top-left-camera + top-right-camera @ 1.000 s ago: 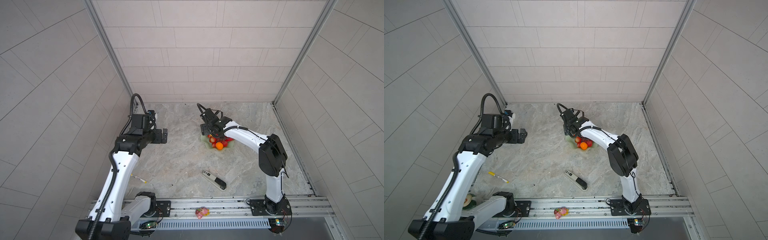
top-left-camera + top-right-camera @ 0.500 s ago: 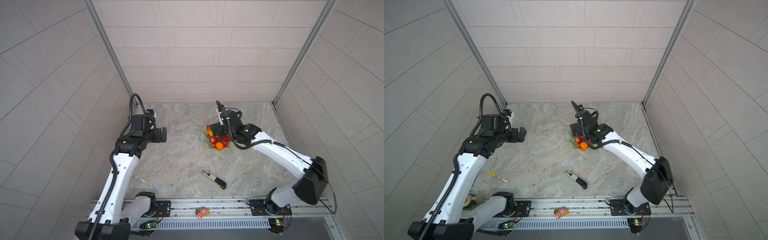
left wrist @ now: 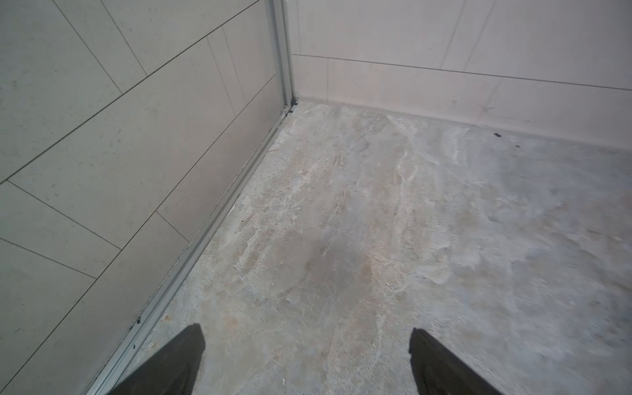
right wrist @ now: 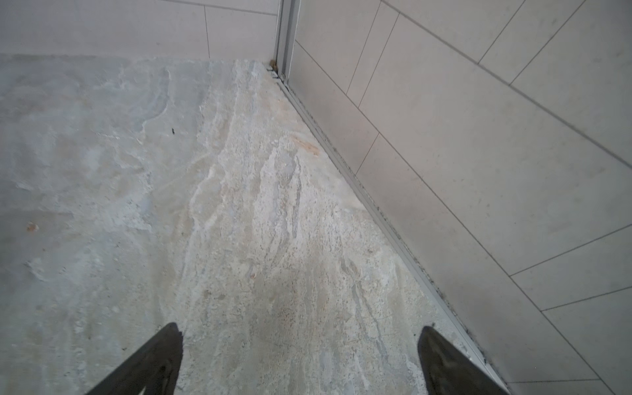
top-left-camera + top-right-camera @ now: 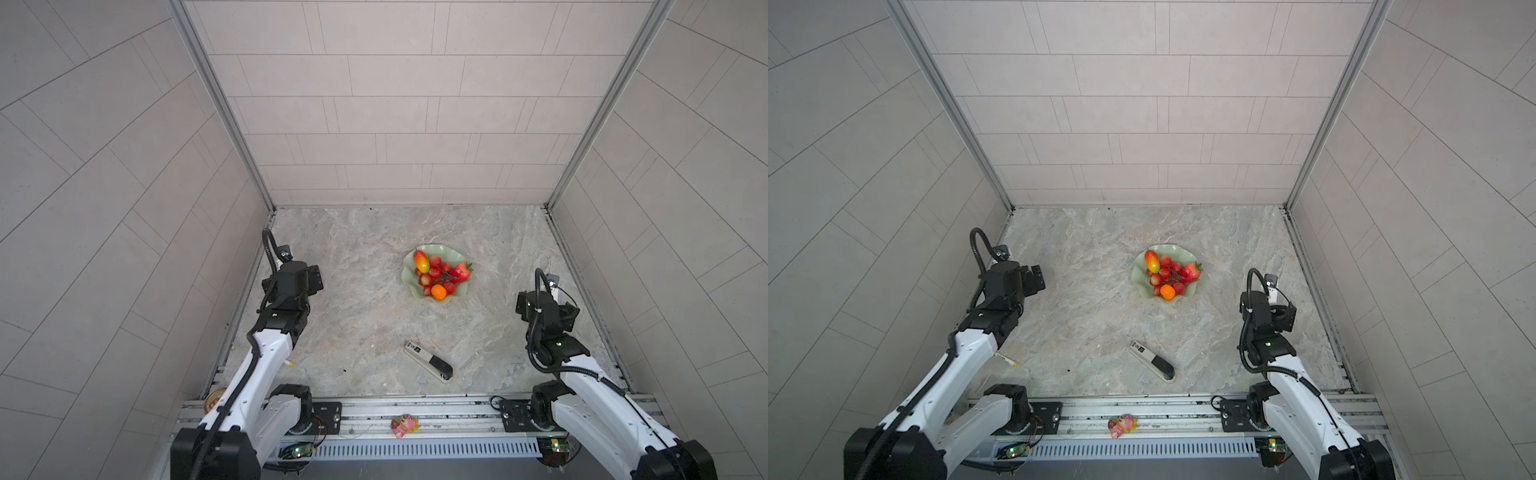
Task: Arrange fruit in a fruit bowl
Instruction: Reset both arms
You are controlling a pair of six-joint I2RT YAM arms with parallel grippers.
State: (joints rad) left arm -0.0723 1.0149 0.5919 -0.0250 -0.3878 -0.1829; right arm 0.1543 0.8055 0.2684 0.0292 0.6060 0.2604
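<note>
**Stock of my work area, all places taken from the fruit bowl**

1. Fruit bowl (image 5: 445, 251) (image 5: 1177, 250): pale mint green with a wavy rim. It stands on the marbled desk (image 5: 353, 324), about midway between the side walls, and shows in both top views.
2. Mango (image 5: 421, 261): red and yellow. It lies in the bowl at the far left part, against the rim.
3. Grapes (image 5: 436, 274): a red bunch lying across the bowl's middle, touching the mango and the orange.
4. Strawberry (image 5: 462, 271): lies in the bowl on the right side, with its green leaves reaching the rim.
5. Orange (image 5: 438, 292): lies in the bowl at the near edge, against the grapes.
6. My left hand (image 3: 306, 330): spread wide and holding nothing. It hangs over bare desk well to the left of the bowl, close to the left wall (image 3: 119, 136).
7. My right hand (image 4: 300, 328): spread wide and holding nothing. It hangs over bare desk well to the right of the bowl and somewhat nearer the front rail (image 5: 436, 409), close to the right wall (image 4: 478, 154).
8. Stapler-like tool (image 5: 429, 360): grey and black. It lies flat on the desk between the bowl and the front rail, apart from the bowl.
9. Figurine (image 5: 404, 426): pink and yellow. It sits on the front rail, beyond the stapler-like tool as seen from the bowl.
10. Pen (image 5: 288, 363): has a yellow tip. It lies on the desk well to the left of the bowl and nearer the rail, and is partly hidden under my left arm (image 5: 266, 365).
</note>
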